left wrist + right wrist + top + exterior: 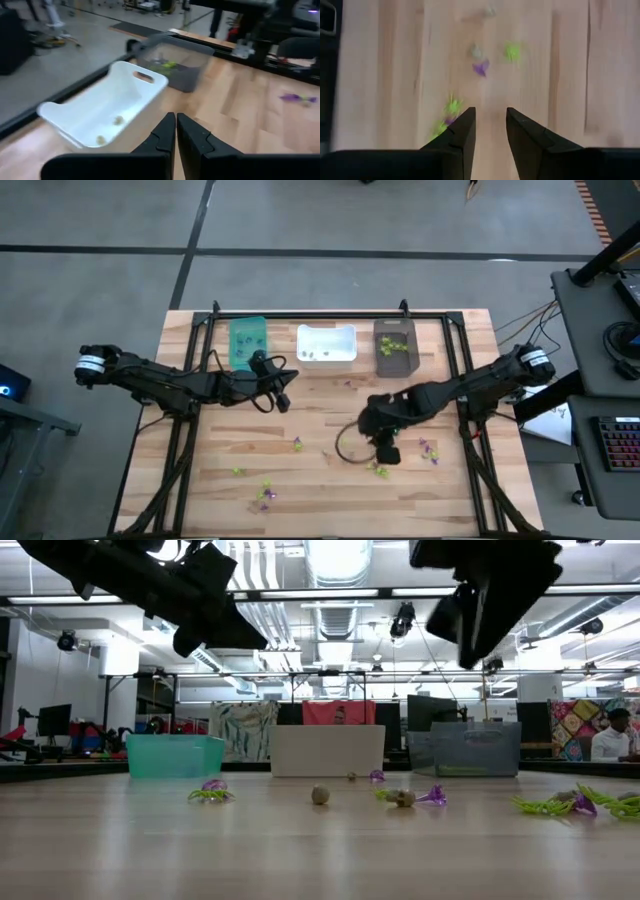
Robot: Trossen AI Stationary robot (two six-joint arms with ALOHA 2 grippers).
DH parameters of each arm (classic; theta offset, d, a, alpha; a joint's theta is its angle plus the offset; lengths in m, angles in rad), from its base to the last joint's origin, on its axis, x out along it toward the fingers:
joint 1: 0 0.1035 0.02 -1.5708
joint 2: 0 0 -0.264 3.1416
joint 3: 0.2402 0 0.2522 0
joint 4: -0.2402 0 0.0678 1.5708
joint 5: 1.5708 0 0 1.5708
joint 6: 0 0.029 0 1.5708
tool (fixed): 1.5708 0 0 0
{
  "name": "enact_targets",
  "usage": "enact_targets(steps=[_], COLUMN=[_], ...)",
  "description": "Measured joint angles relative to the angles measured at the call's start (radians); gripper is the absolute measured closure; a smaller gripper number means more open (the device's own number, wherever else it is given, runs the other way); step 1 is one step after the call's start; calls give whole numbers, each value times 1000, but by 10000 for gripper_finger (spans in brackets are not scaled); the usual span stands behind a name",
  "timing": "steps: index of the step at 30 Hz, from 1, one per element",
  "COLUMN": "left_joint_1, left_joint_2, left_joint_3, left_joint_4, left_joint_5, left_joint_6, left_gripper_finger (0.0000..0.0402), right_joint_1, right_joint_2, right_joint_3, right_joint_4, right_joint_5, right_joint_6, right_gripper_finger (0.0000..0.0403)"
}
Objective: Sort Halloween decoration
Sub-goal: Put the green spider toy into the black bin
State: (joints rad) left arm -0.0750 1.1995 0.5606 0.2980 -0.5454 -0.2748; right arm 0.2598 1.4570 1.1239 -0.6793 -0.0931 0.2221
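Overhead, right gripper (490, 130) gapes above scattered trinkets.

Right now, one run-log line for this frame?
left gripper: shut, empty, by white bin | right gripper: open, empty, over table | trinkets: scattered

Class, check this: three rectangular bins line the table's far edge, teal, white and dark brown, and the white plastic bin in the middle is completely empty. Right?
Not quite. The white plastic bin is not empty: the left wrist view shows two small pale trinkets inside it. The teal bin and dark brown bin flank it as stated.
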Motion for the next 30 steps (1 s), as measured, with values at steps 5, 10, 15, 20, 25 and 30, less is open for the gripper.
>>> enact_targets(steps=[5, 10, 15, 20, 25, 30], left_joint_1=[-14, -70, -133, -169, -180, -180], left_joint_2=[0, 0, 19, 135, 286, 409], left_joint_3=[0, 0, 0, 0, 0, 7], left_joint_4=[1, 19, 60, 227, 422, 570], left_joint_5=[93, 156, 170, 171, 210, 277], left_joint_6=[-29, -36, -40, -41, -29, -28], left_gripper_finger=[402, 402, 402, 402, 402, 402], right_joint_1=[38, 45, 44, 43, 44, 53], right_joint_2=[6, 6, 11, 16, 21, 21], right_joint_3=[-94, -177, -225, -270, -280, -281], right_joint_4=[236, 406, 434, 429, 428, 431], right_joint_5=[140, 198, 252, 279, 236, 212], right_joint_6=[-104, -67, 105, 352, 544, 597], right_gripper_finger=[303, 303, 303, 303, 303, 303])
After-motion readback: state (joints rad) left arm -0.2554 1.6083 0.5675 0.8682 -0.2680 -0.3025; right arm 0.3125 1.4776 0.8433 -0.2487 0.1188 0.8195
